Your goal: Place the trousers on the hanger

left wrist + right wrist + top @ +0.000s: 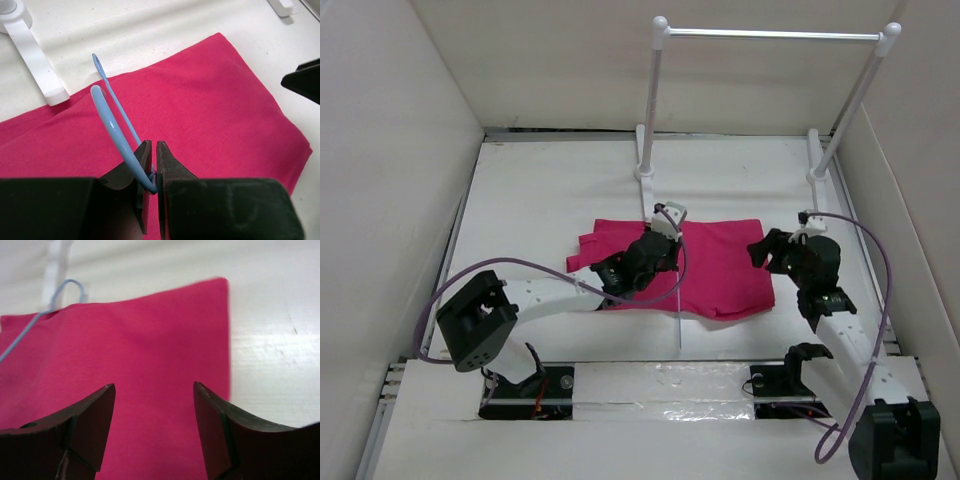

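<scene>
Left wrist view: the left gripper (150,150) pinches the thin pale-blue wire hanger (111,127) above the folded magenta fabric trousers (215,110) at mid-bench; the right gripper (153,386) hangs wide open, empty. Next, probably, it must lift the cloth edge

On table (540,200) lie trousers (725,265), rack (770,35) behind, hanger (112,127) across them in left hand (150,147), right hand (154,390) above their right edge

In the top view the left gripper (668,245) hides much of the hanger (677,320). In the right wrist view the trousers (150,355) are blurred and cut by the left edge.
</scene>
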You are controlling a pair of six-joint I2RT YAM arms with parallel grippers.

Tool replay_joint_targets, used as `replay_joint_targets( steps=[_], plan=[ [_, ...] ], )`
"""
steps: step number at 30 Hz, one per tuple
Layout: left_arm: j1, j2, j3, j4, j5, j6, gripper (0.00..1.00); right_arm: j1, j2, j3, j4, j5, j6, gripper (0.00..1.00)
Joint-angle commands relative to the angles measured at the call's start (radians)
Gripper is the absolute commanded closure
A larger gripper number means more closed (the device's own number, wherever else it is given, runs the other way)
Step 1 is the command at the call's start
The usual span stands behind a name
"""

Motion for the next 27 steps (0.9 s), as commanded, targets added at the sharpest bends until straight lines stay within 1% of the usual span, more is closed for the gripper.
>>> replay_joint_targets(
  steps=[1,4,5,6,7,8,9,11,12,13,14,16,18,20,24,25,26,27],
  plan=[
    [-0.001,-0.095,0.052,0.043,0.014,-0.044,1.00,0.117,-0.075,0.131,-0.080,0.057,-0.049,0.25],
    [-0.001,-0.112,0.084,0.003,0.006,-0.062,1.00,0.218,-0.106,0.156,-0.089,0.061,-0.027,0.25],
    [-0.001,-0.116,0.088,0.003,0.008,-0.070,1.00,0.258,-0.106,0.156,-0.064,0.052,0.012,0.34],
    [-0.001,-0.128,0.101,-0.003,0.015,-0.071,1.00,0.400,-0.100,0.132,0.036,0.046,0.066,0.52],
    [-0.001,-0.133,0.110,-0.016,0.015,-0.079,1.00,0.451,-0.084,0.121,0.069,0.059,0.124,0.78],
    [-0.001,-0.136,0.124,-0.028,0.014,-0.084,1.00,0.544,-0.071,0.113,0.101,0.074,0.144,0.82],
    [-0.001,-0.141,0.124,-0.037,0.015,-0.088,1.00,0.585,-0.054,0.110,0.150,0.097,0.155,0.83],
    [-0.001,-0.154,0.123,-0.033,0.023,-0.096,1.00,0.652,0.008,0.125,0.165,0.124,0.175,0.75],
    [-0.001,-0.158,0.127,-0.039,0.023,-0.096,1.00,0.707,0.026,0.140,0.174,0.153,0.180,0.69],
    [-0.001,-0.159,0.133,-0.048,0.020,-0.096,1.00,0.734,0.041,0.144,0.183,0.165,0.187,0.53],
    [-0.001,-0.168,0.135,-0.052,0.017,-0.096,1.00,0.754,0.069,0.144,0.200,0.176,0.192,0.48],
    [-0.001,-0.184,0.126,-0.042,0.020,-0.099,1.00,0.791,0.095,0.147,0.229,0.176,0.207,0.45],
    [-0.001,-0.188,0.130,-0.048,0.022,-0.099,1.00,0.809,0.120,0.139,0.256,0.193,0.227,0.45],
    [-0.001,-0.197,0.135,-0.059,0.028,-0.099,1.00,0.823,0.137,0.116,0.293,0.199,0.247,0.49],
    [-0.001,-0.211,0.137,-0.063,0.035,-0.100,1.00,0.850,0.184,0.102,0.361,0.173,0.275,0.66],
    [-0.001,-0.210,0.143,-0.071,0.034,-0.096,1.00,0.851,0.189,0.096,0.376,0.171,0.289,0.73],
    [-0.001,-0.211,0.146,-0.077,0.029,-0.096,1.00,0.864,0.196,0.094,0.390,0.168,0.292,0.76],
    [-0.001,-0.214,0.141,-0.068,0.029,-0.096,1.00,0.864,0.204,0.098,0.401,0.155,0.295,0.82]
  ],
)
